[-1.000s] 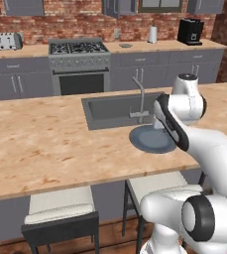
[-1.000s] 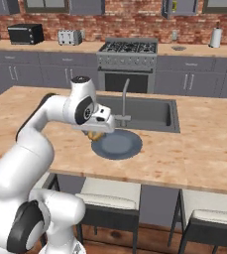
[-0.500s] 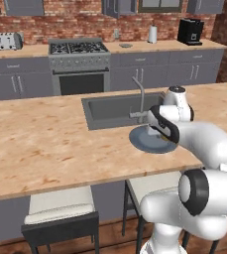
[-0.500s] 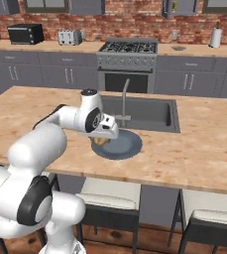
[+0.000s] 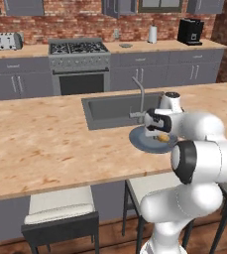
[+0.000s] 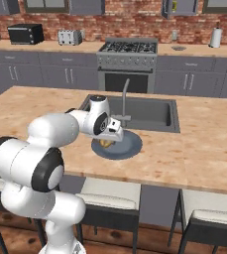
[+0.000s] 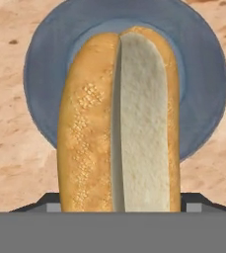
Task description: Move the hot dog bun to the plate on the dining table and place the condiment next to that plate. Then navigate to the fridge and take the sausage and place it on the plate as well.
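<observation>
I am in the first step of the task: setting the bun (image 7: pixel 118 123) down on the plate (image 7: pixel 203 74). In the hand view the bun runs lengthwise up from between the finger tips, with the plate directly behind it and table (image 7: pixel 11 158) wood around the plate rim. The bun's split side faces the camera, pale crumb on one half and browned crust on the other.

The tool (image 5: pixel 159 134) hangs low over the plate (image 5: pixel 141 143), just in front of the sink (image 5: pixel 116 107). In the right base view, the tool (image 6: pixel 110 140) sits over the near-left part of the plate (image 6: pixel 130 148), with a tan patch of bun (image 6: pixel 106 144) beneath it. The jaws stand fairly wide and appear to be closed across the bun's width. I judge the bun to be held, not yet released. I cannot tell from these views whether its underside already touches the plate.

Next move, as I judge it:
1. Lower until the bun rests on the plate, if it does not already.
2. Spread the jaws to free it.
3. Lift straight up, clear of the faucet (image 5: pixel 140 96) beside the plate.

The condiment bottle and the sausage remain to be fetched afterwards.
</observation>
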Motion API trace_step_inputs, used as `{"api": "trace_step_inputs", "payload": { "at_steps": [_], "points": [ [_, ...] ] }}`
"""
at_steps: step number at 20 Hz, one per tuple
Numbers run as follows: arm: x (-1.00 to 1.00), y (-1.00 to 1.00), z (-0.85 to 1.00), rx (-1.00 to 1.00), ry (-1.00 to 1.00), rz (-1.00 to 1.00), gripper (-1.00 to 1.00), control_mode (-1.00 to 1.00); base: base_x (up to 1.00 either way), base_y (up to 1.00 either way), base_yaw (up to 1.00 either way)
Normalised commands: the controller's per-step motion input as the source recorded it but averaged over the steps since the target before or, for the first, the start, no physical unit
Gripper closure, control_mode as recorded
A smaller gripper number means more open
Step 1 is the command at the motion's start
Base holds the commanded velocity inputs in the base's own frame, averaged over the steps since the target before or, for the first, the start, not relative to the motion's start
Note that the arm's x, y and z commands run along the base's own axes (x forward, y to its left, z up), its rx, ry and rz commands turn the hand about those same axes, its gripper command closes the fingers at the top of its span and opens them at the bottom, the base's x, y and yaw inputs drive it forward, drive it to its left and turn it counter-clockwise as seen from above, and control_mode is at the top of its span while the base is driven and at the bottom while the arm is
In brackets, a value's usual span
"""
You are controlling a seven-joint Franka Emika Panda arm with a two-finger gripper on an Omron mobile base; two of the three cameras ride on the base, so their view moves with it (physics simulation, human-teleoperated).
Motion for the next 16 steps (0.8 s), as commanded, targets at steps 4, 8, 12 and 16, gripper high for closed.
{"api": "trace_step_inputs", "payload": {
  "at_steps": [4,8,12,16],
  "points": [
    [0.58,-0.29,-0.25,0.05,0.08,0.0,1.0,-1.0,0.0,0.0,0.0],
    [0.56,-0.25,-0.25,0.05,0.07,0.0,1.0,-1.0,0.0,0.0,0.0],
    [0.49,-0.12,-0.28,0.03,0.07,0.0,1.0,-1.0,0.0,0.0,0.0],
    [0.44,-0.03,-0.29,0.01,0.07,0.0,1.0,-1.0,0.0,0.0,0.0]
  ]
}}
